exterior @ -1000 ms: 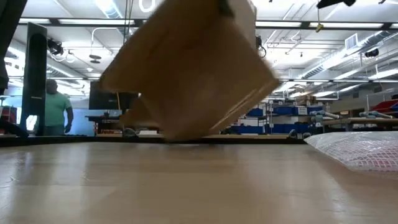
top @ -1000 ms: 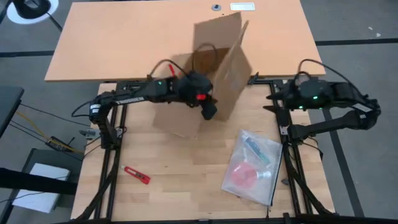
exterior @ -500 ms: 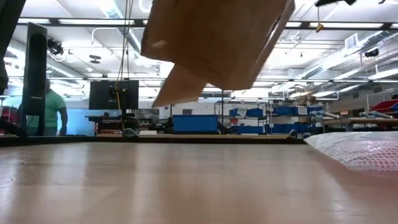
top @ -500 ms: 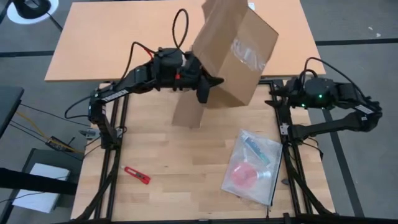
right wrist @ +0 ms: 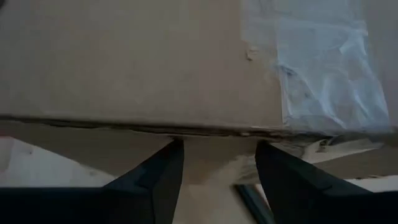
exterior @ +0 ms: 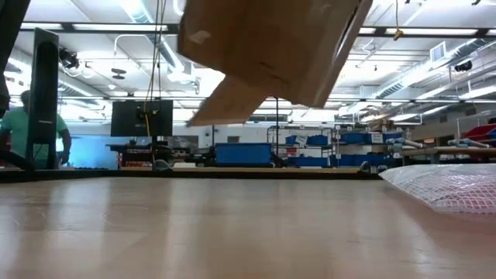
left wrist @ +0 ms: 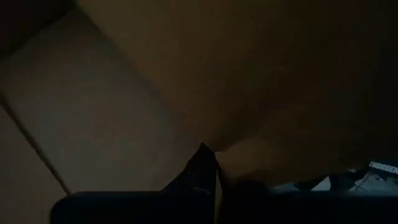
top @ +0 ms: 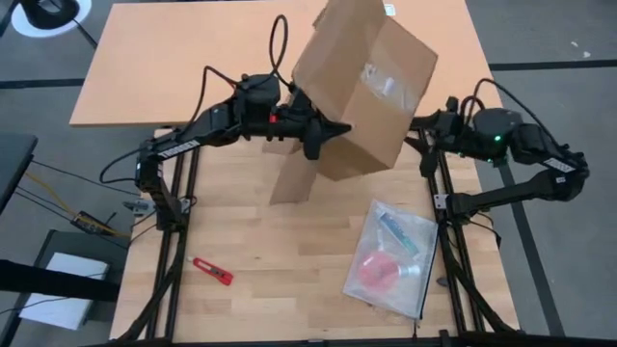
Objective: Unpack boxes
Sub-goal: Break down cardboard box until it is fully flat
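Carton [top: 371,92] hangs tilted in the air above the far middle of the counter [top: 251,241], one flap drooping from its underside, pinched in the closed left gripper [top: 323,135]. The right gripper [top: 424,125] sits close at the carton's 3 o'clock side, fingers [right wrist: 155,180] spread and pointed at a taped edge, not yet touching as far as I can judge. A clear bag [top: 390,255] lies on the counter at 5 o'clock. To do this well, the right gripper should catch the edge squarely before any tipping, while the left keeps its pinch firm.
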`<act>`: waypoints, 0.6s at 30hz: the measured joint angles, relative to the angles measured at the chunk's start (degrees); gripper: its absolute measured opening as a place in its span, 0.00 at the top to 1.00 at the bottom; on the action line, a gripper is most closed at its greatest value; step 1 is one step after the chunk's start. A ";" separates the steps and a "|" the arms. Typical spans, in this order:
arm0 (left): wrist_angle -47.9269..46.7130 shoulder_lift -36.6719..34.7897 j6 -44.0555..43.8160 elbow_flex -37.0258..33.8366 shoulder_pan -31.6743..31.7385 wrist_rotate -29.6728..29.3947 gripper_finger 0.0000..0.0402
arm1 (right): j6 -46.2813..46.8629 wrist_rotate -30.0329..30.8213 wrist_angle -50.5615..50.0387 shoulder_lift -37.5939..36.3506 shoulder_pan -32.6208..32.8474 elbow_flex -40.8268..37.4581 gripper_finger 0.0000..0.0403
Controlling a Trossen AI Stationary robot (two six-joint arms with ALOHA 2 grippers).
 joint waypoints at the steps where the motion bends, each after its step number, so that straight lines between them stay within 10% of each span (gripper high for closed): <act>1: -0.32 0.01 0.00 0.00 -0.05 0.02 0.94 | -0.73 -0.02 -0.33 0.05 0.00 0.87 0.50; 18: -12.67 3.66 -4.31 -0.18 -0.54 -8.37 0.93 | 4.18 -2.87 -6.74 2.26 0.17 9.45 0.51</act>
